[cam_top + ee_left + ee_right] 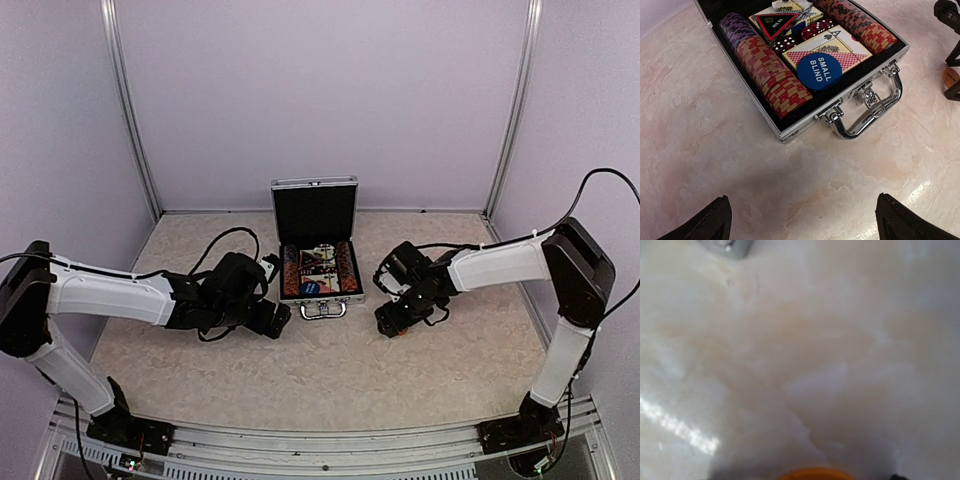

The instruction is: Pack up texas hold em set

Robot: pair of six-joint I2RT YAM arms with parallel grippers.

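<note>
Little comes through in the right wrist view: a blur of pale table, a grey corner cut off at the top left, and an orange sliver cut off by the bottom edge that I cannot identify. Its own fingers do not show, so I cannot tell whether the right gripper is spread or pressed together. From above it is only a dark lump low over the table, just right of the case. The case sits mid-table toward the far edge, with its lid upright and its handle facing the near edge. The table is glossy, beige and marbled, boxed in by plain lilac walls with metal posts at the far corners. Seen from above, the contents are a small smear. The left wrist view sorts them out: rows of chips along both sides, a card deck, a blue button marked SMALL BLIND lying on it, red dice, and a red-edged triangle. The left gripper stands spread wide, with only bare table between its fingers, near the handle side.
</note>
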